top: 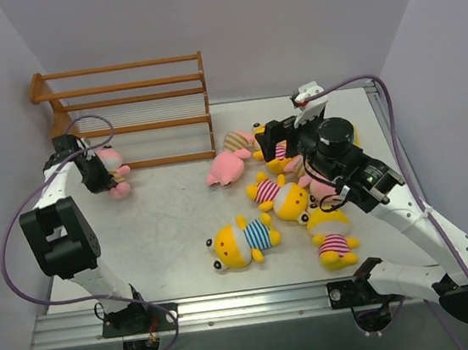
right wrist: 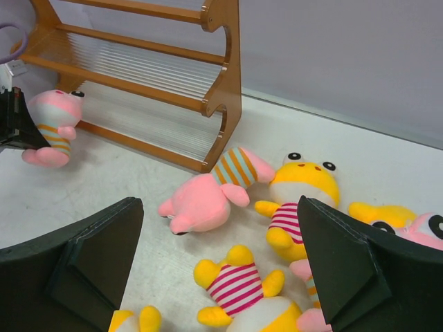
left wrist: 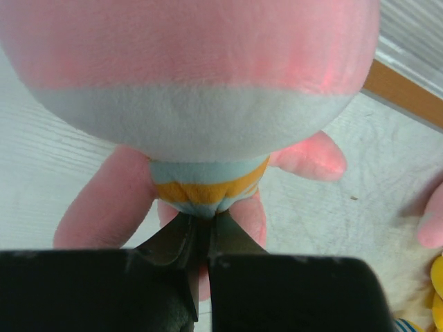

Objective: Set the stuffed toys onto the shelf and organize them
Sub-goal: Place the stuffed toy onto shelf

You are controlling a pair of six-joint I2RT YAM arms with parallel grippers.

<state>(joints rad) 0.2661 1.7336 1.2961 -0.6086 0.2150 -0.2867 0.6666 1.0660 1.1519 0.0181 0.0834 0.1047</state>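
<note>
My left gripper [top: 99, 174] is shut on a pink stuffed toy [top: 115, 169], pinching the tan-striped shirt [left wrist: 204, 190] under its head [left wrist: 194, 76]. It holds the toy low over the table, in front of the left end of the orange-brown shelf [top: 128, 111]. The shelf's tiers hold nothing. My right gripper [top: 285, 139] hangs open over the pile of toys on the right. Between its fingers [right wrist: 83, 259] I see a pink toy lying on its side [right wrist: 201, 200] and a yellow toy in a pink-striped shirt [right wrist: 242, 283].
Several more toys lie on the table right of centre: a yellow one in a blue-striped shirt [top: 242, 242], yellow ones in pink stripes [top: 276, 195] [top: 334, 245]. Grey walls close in on the left, back and right.
</note>
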